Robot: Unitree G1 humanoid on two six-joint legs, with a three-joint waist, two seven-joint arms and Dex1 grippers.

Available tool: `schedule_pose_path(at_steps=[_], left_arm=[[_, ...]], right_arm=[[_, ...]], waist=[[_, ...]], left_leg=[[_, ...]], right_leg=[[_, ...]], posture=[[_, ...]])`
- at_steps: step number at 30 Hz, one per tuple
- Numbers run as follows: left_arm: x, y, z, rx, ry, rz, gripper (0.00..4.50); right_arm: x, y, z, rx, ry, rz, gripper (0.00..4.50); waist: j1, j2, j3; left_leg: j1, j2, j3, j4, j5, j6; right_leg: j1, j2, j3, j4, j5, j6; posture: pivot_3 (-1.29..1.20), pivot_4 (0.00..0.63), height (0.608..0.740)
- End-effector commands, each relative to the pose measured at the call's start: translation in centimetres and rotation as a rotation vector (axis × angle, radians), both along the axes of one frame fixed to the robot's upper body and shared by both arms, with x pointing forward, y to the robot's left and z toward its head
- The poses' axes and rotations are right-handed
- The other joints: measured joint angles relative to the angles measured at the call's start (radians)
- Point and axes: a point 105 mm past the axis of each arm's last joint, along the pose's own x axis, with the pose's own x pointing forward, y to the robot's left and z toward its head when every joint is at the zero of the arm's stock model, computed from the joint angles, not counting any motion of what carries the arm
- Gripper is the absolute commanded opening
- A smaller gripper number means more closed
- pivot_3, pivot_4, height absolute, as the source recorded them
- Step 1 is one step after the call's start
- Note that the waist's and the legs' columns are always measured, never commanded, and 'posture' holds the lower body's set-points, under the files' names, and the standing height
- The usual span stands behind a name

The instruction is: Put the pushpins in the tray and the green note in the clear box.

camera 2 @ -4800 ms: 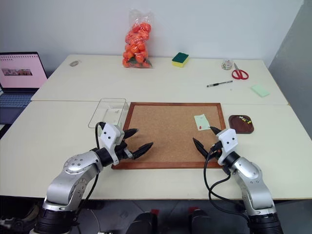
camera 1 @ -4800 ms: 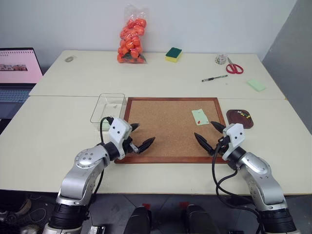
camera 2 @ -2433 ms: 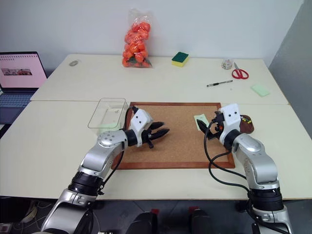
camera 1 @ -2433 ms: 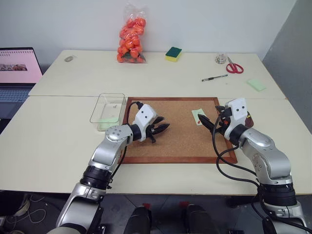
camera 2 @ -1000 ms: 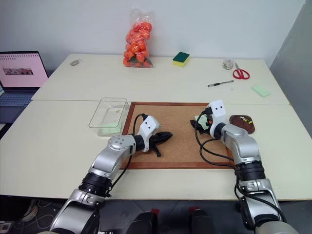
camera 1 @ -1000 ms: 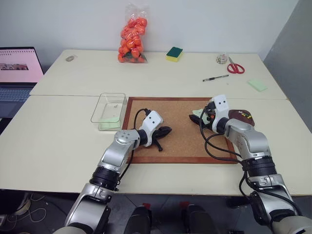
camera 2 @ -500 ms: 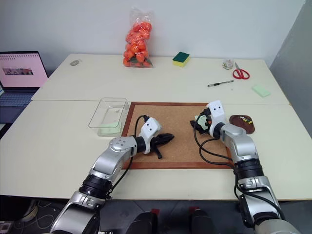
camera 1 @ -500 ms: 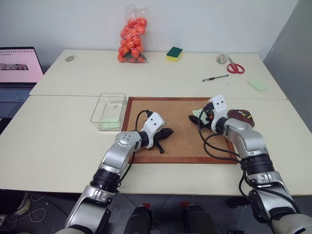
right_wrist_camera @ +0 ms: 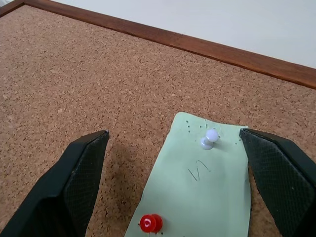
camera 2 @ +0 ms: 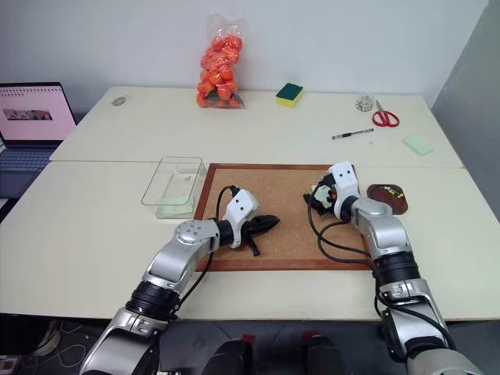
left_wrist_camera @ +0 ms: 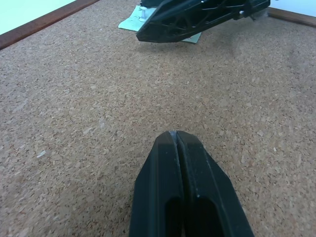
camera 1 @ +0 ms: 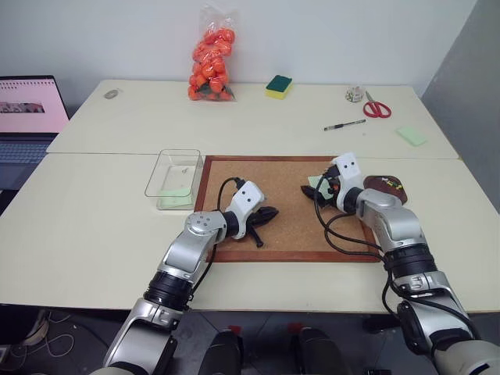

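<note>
We see the green note (right_wrist_camera: 200, 190) lying flat on the cork board (camera 1: 281, 226), toward the board's 2 o'clock corner, held by two pushpins (right_wrist_camera: 209, 138): a white one near one edge and a red one near the opposite edge. A faint pencil mark sits between them. The right gripper (right_wrist_camera: 182, 182) hangs over the note with its fingers spread wide, one on either side of the paper, grasping nothing. At 3 o'clock from the board, just off its frame, we find the tray (camera 1: 385, 188) with a few small pins in it. The left gripper (left_wrist_camera: 176, 140) is clenched tight and empty, its tips low over bare cork near the board's middle. The clear box (camera 1: 174, 178) stands at 9 o'clock, just beside the frame, with something pale green at its near end.

The surface is a pair of cream tables (camera 1: 94, 226) pushed together. Along the far table we note a bag of orange fruit (camera 1: 210, 55), a sponge (camera 1: 277, 86), scissors (camera 1: 376, 107), a pen (camera 1: 344, 125) and a green pad (camera 1: 410, 136). A laptop (camera 1: 27, 117) sits at 10 o'clock, and a white wall (camera 1: 328, 35) stands behind.
</note>
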Motion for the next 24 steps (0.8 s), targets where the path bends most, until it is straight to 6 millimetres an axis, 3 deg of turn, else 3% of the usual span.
schedule_pose_path(at_steps=[1, 23, 24], left_arm=[[-0.4, -0.4, 0.4, -0.005, -0.016, -0.019, 0.02], [-0.6, -0.3, 0.3, 0.001, -0.012, -0.025, 0.00], [-0.6, -0.3, 0.3, 0.001, -0.012, -0.025, 0.00]], right_arm=[[0.7, 0.3, 1.9, 0.007, -0.063, 0.014, 4.32], [1.4, -0.7, 1.8, 0.019, -0.042, -0.046, 0.03], [1.4, -0.7, 1.8, 0.020, -0.043, -0.047, 0.01]], waist=[[0.000, 0.000, 0.000], [-0.001, 0.000, 0.000], [-0.001, 0.000, 0.000]], left_leg=[[0.000, 0.000, 0.000, 0.000, 0.000, 0.000], [0.000, 0.000, 0.000, 0.000, 0.000, 0.000], [0.000, 0.000, 0.000, 0.000, 0.000, 0.000]], right_leg=[[0.000, 0.000, 0.000, 0.000, 0.000, 0.000], [0.000, 0.000, 0.000, 0.000, 0.000, 0.000], [0.000, 0.000, 0.000, 0.000, 0.000, 0.000]], posture=[[0.00, 0.150, 0.740], [0.00, 0.150, 0.740], [0.00, 0.150, 0.740]])
